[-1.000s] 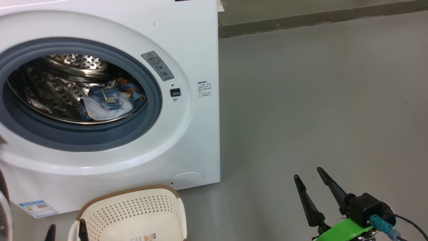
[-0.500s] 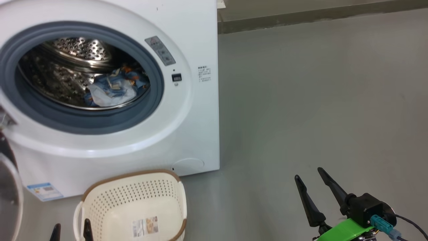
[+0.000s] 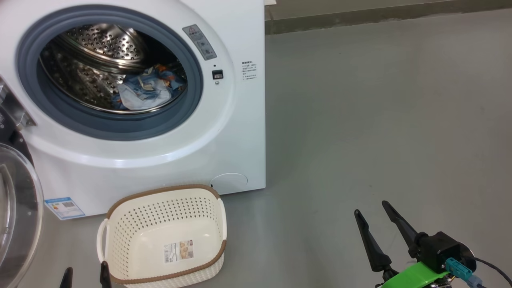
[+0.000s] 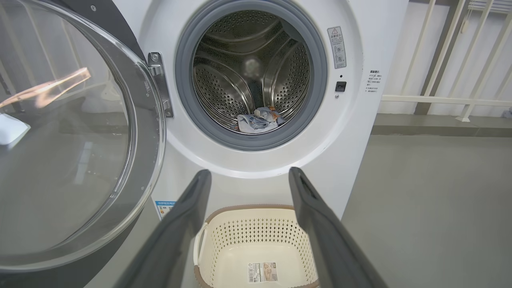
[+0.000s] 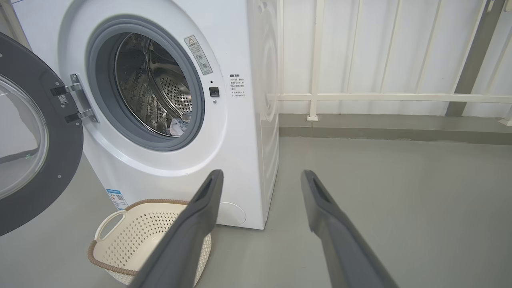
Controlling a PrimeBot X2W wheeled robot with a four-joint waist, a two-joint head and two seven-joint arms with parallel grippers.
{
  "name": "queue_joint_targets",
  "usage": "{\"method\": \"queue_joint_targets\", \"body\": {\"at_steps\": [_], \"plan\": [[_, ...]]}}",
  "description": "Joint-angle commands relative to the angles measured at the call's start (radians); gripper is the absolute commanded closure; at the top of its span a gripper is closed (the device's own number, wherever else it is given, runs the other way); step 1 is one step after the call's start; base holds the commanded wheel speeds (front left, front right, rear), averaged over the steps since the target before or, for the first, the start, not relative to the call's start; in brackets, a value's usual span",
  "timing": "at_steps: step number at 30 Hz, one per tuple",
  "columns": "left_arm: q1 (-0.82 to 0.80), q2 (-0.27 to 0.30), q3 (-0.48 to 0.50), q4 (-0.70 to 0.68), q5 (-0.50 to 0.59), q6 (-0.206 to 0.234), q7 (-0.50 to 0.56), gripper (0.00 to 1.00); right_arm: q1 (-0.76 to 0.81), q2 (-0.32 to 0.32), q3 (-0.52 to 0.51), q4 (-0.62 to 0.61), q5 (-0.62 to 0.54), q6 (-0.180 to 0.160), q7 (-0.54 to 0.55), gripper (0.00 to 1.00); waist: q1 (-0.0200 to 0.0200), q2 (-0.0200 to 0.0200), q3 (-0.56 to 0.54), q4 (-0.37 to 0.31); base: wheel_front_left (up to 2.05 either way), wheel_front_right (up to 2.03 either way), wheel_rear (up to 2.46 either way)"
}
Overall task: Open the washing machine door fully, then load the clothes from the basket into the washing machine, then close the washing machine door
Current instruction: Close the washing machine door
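A white front-loading washing machine [image 3: 224, 132] is shown standing on a grey floor [image 3: 360, 120], with its round opening uncovered. The washing machine door [image 4: 68, 136], a wide black rim around a bulging clear glass centre, is swung out on its hinge to the robot's left of the opening. Inside the steel perforated drum [image 3: 92, 52], which is ringed by a grey-blue rubber seal [image 3: 120, 129], the clothes [image 3: 146, 90] are heaped low near the front. They are crumpled light blue fabric with orange-brown spots and some white lining.

The basket [image 3: 160, 191], cream-white and perforated with a brown woven-look rim, is set on the floor just in front of the machine's lower panel. A small paper label [image 3: 179, 251] is stuck to its bare bottom. A small blue label [image 3: 64, 208] is fixed near the machine's lower left corner.

The left end effector [image 4: 249, 172] is spread wide with nothing between its two dark fingers, and is pointed at the machine's front, with the basket framed between the fingers in the left wrist view. The right end effector [image 3: 370, 207] is likewise spread wide and grips nothing. It is held over the floor at the robot's right, well apart from machine and basket. A white railing [image 5: 360, 96] is seen along the far wall.
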Motion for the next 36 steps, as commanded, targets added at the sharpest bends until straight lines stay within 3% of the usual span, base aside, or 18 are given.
{"method": "queue_joint_targets", "body": {"at_steps": [1,15,36], "plan": [[-0.025,0.004,0.028,-0.027,0.000,0.004,-0.008,0.00,-0.006,-0.001,0.019,-0.029,-0.004,0.002,-0.007,0.00,0.0000,0.0000,-0.001,0.004,0.00,0.00,0.00],[-0.019,0.004,0.039,-0.023,-0.025,0.018,-0.008,0.00,-0.002,0.005,0.026,-0.035,-0.013,0.002,-0.007,0.00,0.0000,0.0000,-0.011,0.082,0.00,0.00,0.00],[-0.018,0.004,0.074,-0.014,-0.055,0.061,-0.008,0.00,-0.002,0.022,0.041,-0.031,-0.008,0.002,-0.007,0.00,0.0000,0.0000,-0.022,0.324,0.00,0.00,0.00]]}}
